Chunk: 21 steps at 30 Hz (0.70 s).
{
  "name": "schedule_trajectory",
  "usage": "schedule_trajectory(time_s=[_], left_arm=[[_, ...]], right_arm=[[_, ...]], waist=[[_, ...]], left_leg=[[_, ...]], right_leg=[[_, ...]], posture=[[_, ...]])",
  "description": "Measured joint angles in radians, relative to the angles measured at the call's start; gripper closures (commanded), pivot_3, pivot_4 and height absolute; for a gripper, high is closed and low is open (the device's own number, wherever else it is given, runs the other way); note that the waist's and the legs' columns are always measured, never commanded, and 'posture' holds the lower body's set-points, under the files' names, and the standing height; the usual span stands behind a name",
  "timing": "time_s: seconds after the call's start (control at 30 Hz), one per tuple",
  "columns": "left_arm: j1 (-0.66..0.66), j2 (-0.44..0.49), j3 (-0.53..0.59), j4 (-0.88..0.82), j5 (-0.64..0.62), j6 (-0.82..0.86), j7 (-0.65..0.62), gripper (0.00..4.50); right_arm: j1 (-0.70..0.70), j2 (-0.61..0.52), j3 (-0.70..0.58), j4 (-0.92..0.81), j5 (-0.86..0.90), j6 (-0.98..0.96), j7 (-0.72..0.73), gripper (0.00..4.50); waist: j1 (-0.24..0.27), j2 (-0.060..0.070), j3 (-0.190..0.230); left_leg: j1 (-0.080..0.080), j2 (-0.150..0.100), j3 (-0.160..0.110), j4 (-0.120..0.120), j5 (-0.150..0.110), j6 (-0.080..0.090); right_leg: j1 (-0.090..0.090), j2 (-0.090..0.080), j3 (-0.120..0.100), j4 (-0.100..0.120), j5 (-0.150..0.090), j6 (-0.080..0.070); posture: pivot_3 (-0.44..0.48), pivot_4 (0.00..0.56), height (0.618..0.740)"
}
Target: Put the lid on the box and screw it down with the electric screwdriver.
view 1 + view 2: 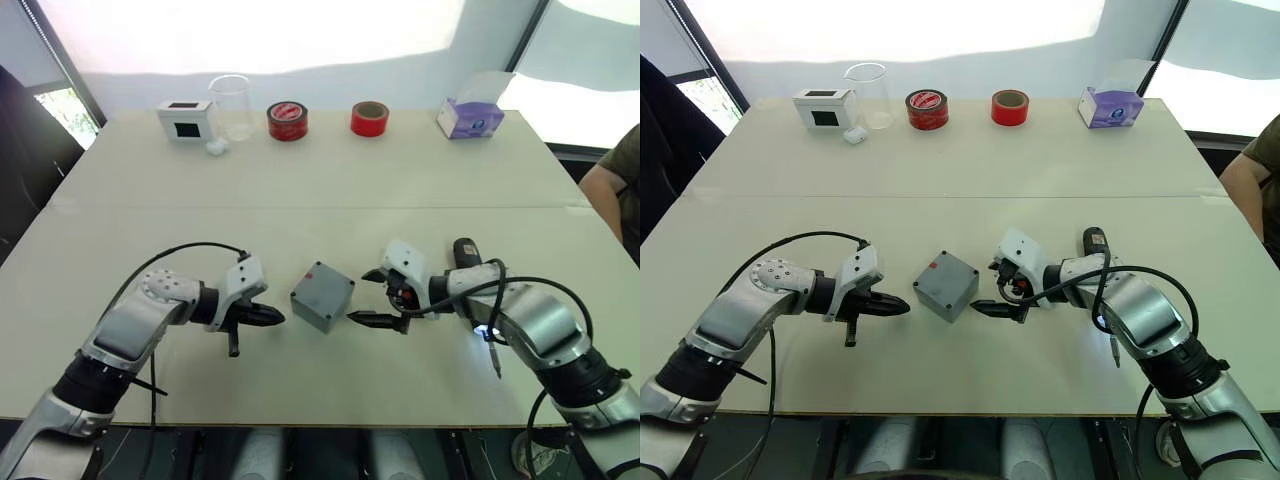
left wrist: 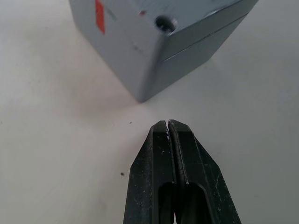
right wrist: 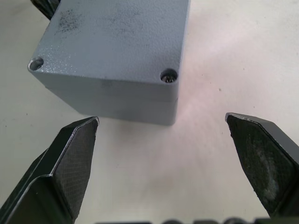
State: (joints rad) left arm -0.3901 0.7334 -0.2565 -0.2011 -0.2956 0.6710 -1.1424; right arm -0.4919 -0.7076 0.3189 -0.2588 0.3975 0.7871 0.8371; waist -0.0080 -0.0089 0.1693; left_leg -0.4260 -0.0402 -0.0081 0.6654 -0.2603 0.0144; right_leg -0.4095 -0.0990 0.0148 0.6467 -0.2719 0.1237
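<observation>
Judging by the closed seam seen from both wrists, looks like lid [image 3: 117, 32] already seated on box [image 1: 317, 313], corners flush. Sitting mid-table [image 1: 400, 190], turned corner-on, directly between the two grippers.

Left gripper [image 1: 264, 318]: clenched, holding nothing, tips pointing at the box's near corner, just short of touching.

Right gripper [image 1: 362, 297]: spread wide, holding nothing, also aimed at the box from the opposite side, close but apart. Can see a screw head down one corner hole [image 3: 168, 75] from that wrist; can't tell about the neighbouring hole [image 3: 35, 64].

Key relation for the next move: screwdriver [image 1: 464, 250] lying flat on the table just outboard of the right forearm, partly hidden by it. Long axis running roughly away-to-near, butt end far, lit tip and bit [image 1: 495, 362] toward the robot. So behind the right fingers, not ahead of them, and well apart from the left gripper.

Probably calls for pulling the right arm back and swinging outward to grab the thick barrel across its axis. Right clearly nearer. Left well placed to brace the box meanwhile.

Risk: knocking the box while backing out.
</observation>
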Motion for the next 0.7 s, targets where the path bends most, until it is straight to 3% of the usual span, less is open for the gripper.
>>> schedule_trajectory(time_s=[0.13,0.37,0.7], left_arm=[[-0.011,-0.102,-0.028,0.008,0.021,-0.005,0.078,4.5],[-0.019,-0.106,-0.03,0.047,0.04,-0.01,0.115,4.5],[-0.07,-0.11,-0.022,0.093,0.057,-0.03,0.125,4.5]], right_arm=[[-0.013,0.022,0.035,-0.012,-0.005,-0.009,0.053,0.02],[0.047,-0.037,0.029,-0.102,0.0,0.026,0.103,0.02],[0.066,-0.025,0.02,-0.146,0.001,0.08,0.101,0.02]], waist=[[0.002,0.0,0.0],[-0.001,0.0,0.0],[0.0,0.0,0.0]], left_leg=[[0.0,0.0,0.0,0.0,0.0,0.0],[0.0,0.0,0.0,0.0,0.0,0.0],[0.0,0.0,-0.001,0.0,0.0,0.0]], right_leg=[[0.0,0.0,0.0,0.0,0.0,0.0],[0.0,0.0,0.0,0.0,0.0,0.0],[0.0,0.0,0.0,0.0,0.0,0.0]], posture=[[0.0,0.15,0.74],[0.0,0.15,0.74],[0.0,0.15,0.74]])
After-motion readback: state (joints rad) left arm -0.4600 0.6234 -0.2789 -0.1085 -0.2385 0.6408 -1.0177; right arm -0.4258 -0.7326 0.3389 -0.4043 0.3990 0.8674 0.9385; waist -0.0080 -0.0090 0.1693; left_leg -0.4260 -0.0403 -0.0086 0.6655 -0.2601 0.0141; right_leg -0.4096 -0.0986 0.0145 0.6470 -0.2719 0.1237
